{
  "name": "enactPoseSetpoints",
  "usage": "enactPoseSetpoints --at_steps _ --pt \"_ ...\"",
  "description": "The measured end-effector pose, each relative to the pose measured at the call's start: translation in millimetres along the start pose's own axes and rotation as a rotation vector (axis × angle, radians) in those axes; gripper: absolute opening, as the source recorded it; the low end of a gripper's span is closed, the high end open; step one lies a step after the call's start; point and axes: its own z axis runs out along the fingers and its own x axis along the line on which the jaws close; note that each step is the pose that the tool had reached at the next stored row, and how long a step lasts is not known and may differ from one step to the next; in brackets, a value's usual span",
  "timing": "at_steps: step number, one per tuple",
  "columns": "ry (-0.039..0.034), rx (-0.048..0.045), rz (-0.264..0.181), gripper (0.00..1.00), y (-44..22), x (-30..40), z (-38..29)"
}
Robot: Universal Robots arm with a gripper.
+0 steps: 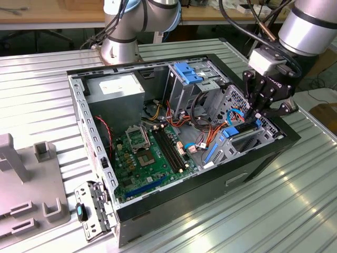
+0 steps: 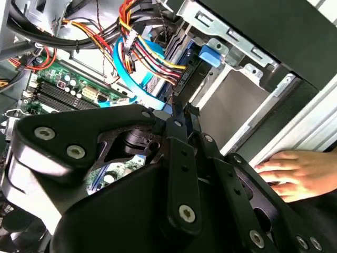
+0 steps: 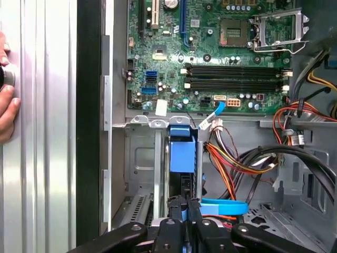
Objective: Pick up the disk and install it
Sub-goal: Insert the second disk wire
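The disk point(image 1: 241, 130) stands on edge in the drive bay at the front corner of the open computer case point(image 1: 184, 195), on the exterior view's right. In the first wrist view the disk's point(image 3: 182, 155) blue carrier rail runs down into the bay. My gripper point(image 1: 256, 117) hangs right above that bay. Its two black fingers are pinched together on the disk's near end in both wrist views, the gripper point(image 3: 184, 204) meeting the rail at the top of the bay and the gripper point(image 2: 176, 108) closing beside blue plastic.
Bundled orange and yellow cables point(image 1: 210, 126) and a blue ribbon cable point(image 3: 224, 206) crowd the bay. A fixed blue latch point(image 1: 187, 71) tops the silver cage behind. The motherboard point(image 1: 147, 153) lies mid-case. A person's hand point(image 2: 295, 171) rests on the ribbed table outside the case wall.
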Motion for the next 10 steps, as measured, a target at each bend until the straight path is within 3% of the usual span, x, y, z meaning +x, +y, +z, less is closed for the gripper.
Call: enactPoseSetpoints --at_steps 2,5,7,10 --pt "-0.0013 0.0004 -0.008 0.16 0.1 -4.6 1.4" --pt "-0.0038 0.0005 -0.009 0.16 0.1 -4.8 2.1" --pt "-0.0034 0.0165 -0.008 0.16 0.5 -4.8 3.1" --pt "-0.003 0.028 -0.005 0.16 1.6 -4.8 4.0"
